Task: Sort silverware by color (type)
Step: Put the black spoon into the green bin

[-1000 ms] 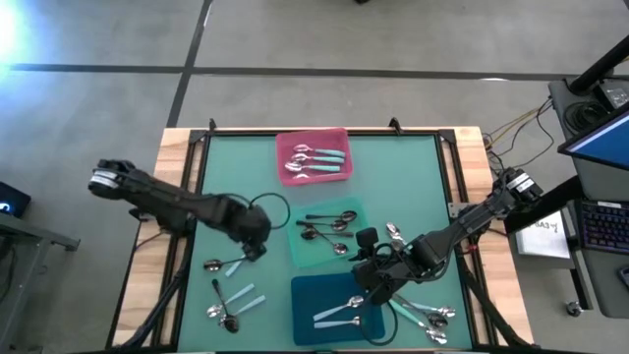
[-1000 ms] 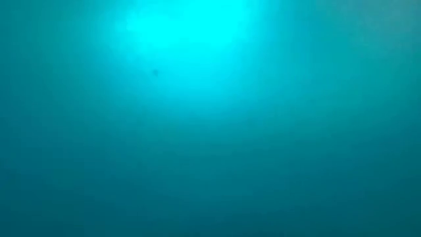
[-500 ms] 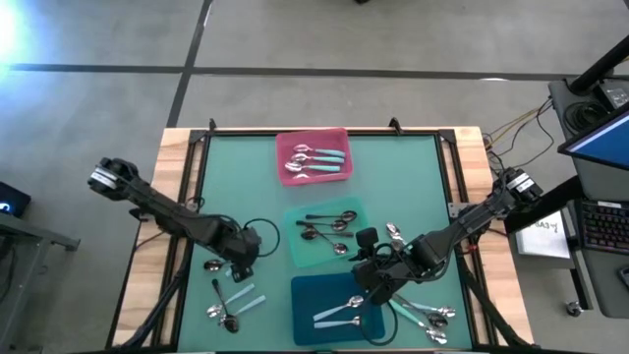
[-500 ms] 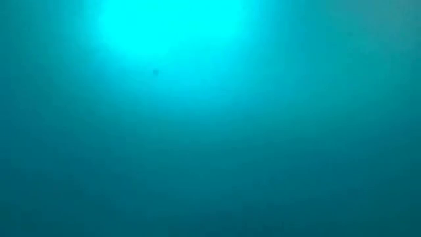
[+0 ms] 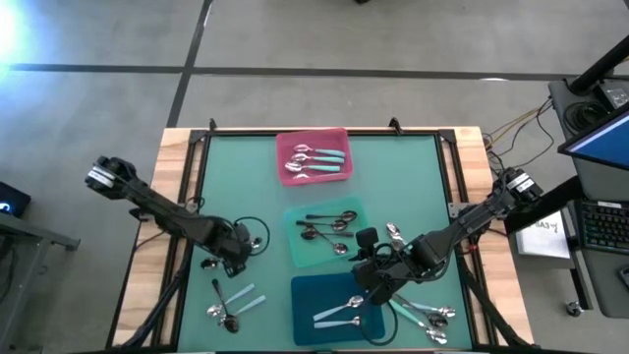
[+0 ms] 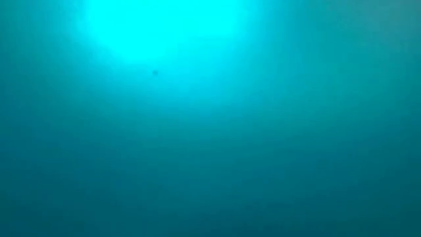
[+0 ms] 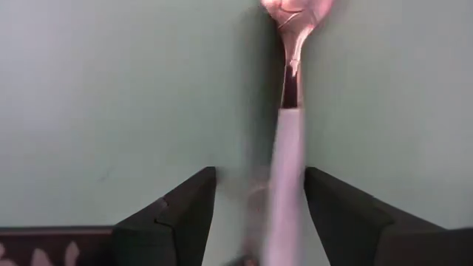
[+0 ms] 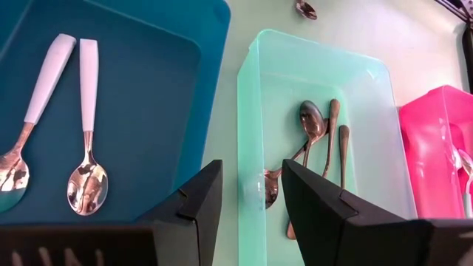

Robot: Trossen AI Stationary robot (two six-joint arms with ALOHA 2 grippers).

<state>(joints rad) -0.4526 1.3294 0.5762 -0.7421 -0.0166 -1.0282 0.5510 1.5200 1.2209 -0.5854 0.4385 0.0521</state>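
Straddling a pale-handled spoon (image 7: 290, 148) on the surface (image 5: 236, 177), left gripper (image 5: 239, 258) jaws stand apart; spoon bowl cut off. Right gripper (image 5: 371, 278) jaws apart, empty. Low view obscured.

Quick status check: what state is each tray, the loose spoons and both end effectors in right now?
Pink tray: holds teal-handled spoons.
Mint tray: holds dark-handled spoons.
Dark-teal tray: holds two pale-handled spoons.
Pale-handled spoon: flat on mat, between open fingers.
Left end effector: open, straddling that spoon.
Right end effector: open, empty.
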